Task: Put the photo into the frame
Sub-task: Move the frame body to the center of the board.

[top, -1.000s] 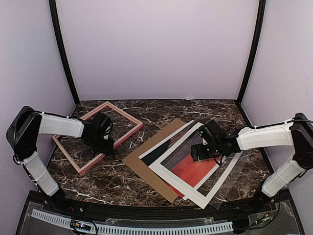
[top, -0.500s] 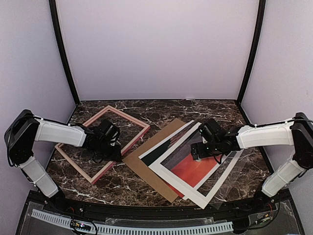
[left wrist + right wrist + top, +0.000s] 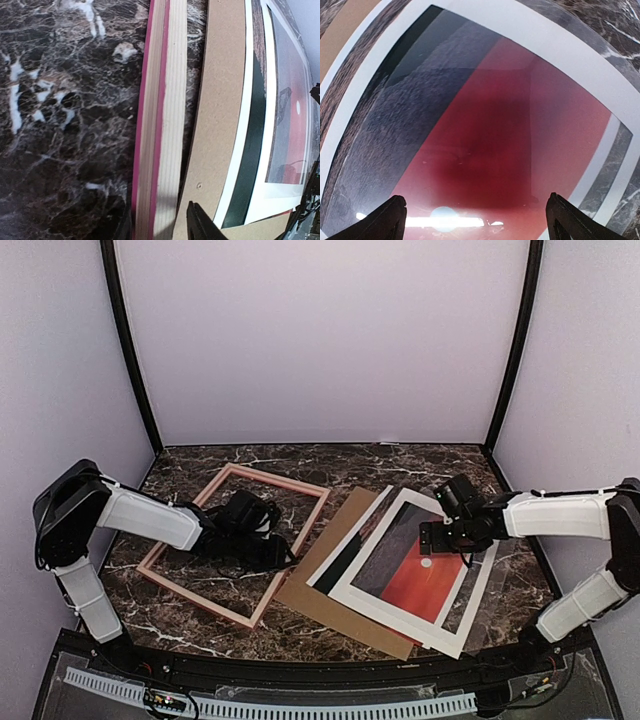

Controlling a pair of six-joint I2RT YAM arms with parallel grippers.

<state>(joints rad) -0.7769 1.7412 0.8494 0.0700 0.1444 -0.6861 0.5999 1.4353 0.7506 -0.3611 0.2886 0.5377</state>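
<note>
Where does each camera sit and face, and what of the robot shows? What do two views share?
Top external: above and behind, looking down on the table; both arms, left gripper at the frame, right gripper over the photo.
Left wrist: along the frame's rail toward the backing board; both fingers show.
Right wrist: straight down on the photo; both fingers, spread.
Shared: both wrist views catch the photo.
</note>
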